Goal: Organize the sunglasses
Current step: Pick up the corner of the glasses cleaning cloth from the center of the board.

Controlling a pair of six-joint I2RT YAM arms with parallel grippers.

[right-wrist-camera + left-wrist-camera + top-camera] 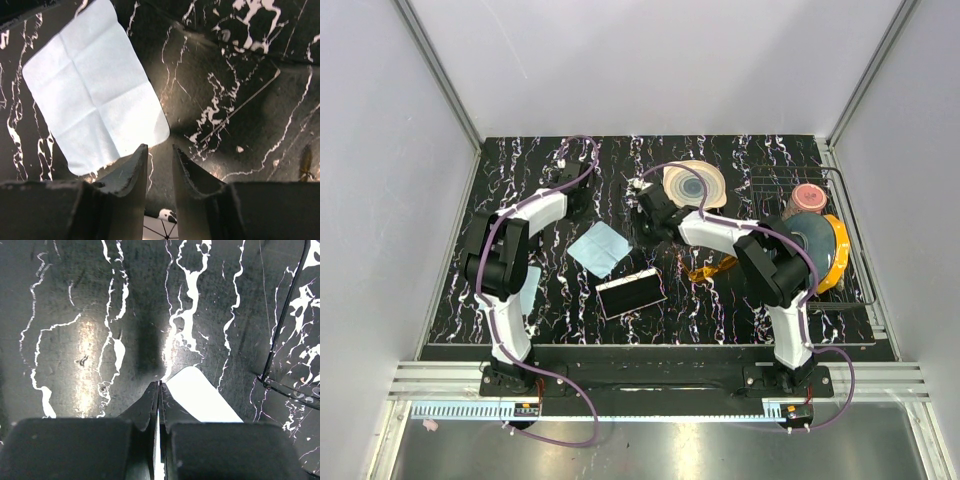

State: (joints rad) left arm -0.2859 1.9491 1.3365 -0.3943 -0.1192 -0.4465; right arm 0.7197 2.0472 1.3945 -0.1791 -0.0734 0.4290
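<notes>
The bench (740, 310) is black with white marble-ish veins all over, and the cloth (599, 247) is pale blue. The sunglasses (710, 268) are see-through amber-orange, the case (631, 293) is black with a pale edge, and the round disc (694, 184) is cream with teal and dark rings. The cup (808, 195) is pink, one plate (812, 240) blue-grey, the other plate (841, 255) yellow-orange.

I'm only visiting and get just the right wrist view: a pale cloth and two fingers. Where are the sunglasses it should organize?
Observer: From above, the amber sunglasses lie on the table beside the right arm, near its elbow.
Visitor: Anywhere to put them?
Observer: A flat black case lies beside the cloth, on its near side.
Visitor: And the other arm?
Observer: The left fingers are shut, near the table's far edge.
</notes>
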